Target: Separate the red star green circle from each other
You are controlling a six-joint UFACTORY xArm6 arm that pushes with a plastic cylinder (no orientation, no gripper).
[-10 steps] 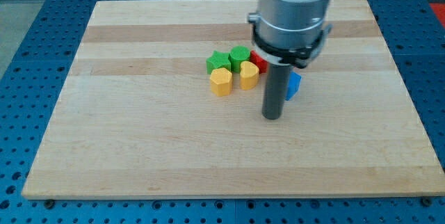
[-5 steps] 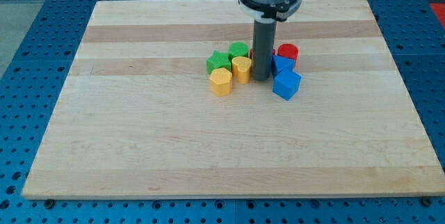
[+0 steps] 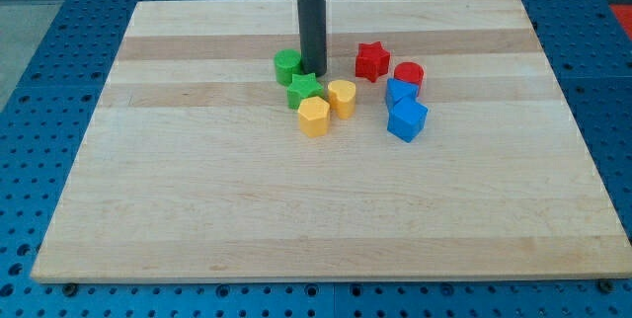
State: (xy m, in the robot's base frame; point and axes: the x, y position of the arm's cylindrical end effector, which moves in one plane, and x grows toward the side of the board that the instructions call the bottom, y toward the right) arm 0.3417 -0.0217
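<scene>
The red star (image 3: 372, 61) lies right of the board's middle, near the view's top. The green circle (image 3: 287, 65) lies to its left, well apart from it. My tip (image 3: 314, 71) stands between them, touching the green circle's right side. The dark rod rises from it to the view's top edge.
A green star (image 3: 304, 88) sits just below my tip. A yellow hexagon (image 3: 314, 116) and another yellow block (image 3: 342, 96) lie below that. A red cylinder (image 3: 409, 75) and two blue blocks (image 3: 401, 92) (image 3: 407, 119) lie at the right. The wooden board (image 3: 197, 209) rests on a blue pegboard.
My tip moved up and left through the cluster. The green circle slid left and up, the red star now shows alone to the right, and the green star shifted down-left.
</scene>
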